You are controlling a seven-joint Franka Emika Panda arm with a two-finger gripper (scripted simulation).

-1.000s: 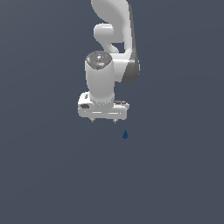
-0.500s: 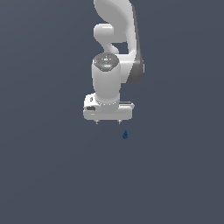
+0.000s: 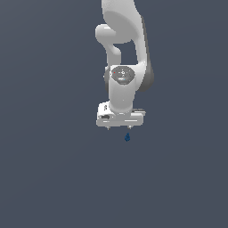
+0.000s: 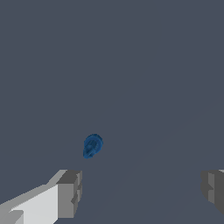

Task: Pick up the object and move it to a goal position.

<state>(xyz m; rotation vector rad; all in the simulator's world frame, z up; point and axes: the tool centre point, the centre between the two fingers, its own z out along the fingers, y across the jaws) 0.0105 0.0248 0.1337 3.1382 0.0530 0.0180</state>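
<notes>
A: Where does the end effector (image 3: pixel 120 127) sit?

B: It hangs from the white arm (image 3: pixel 122 53) in the middle of the exterior view, pointing down over the plain grey worktop (image 3: pixel 53 178). The wide white body shows clearly; only the short tips poke out beneath it.

A: And its jaws?

B: They stand wide apart. In the wrist view one finger (image 4: pixel 65 194) shows at one side and the other finger (image 4: pixel 214 188) at the far side, with bare worktop (image 4: pixel 144 87) between them. Nothing is held.

A: Where is the lump (image 3: pixel 127 137)?

B: In the exterior view it is a tiny dark blue speck just below the end effector, a little toward the exterior view's right of its middle, under the tip on that side. It is far smaller than the end effector.

A: Does anything touch it?

B: No. The wrist view shows the lump (image 4: pixel 92 145) lying on the worktop, apart from both fingers. It lies close to the lighter finger and well apart from the other, not centred in the gap. Its surface looks knobbly, rounded, slightly longer than wide.
</notes>
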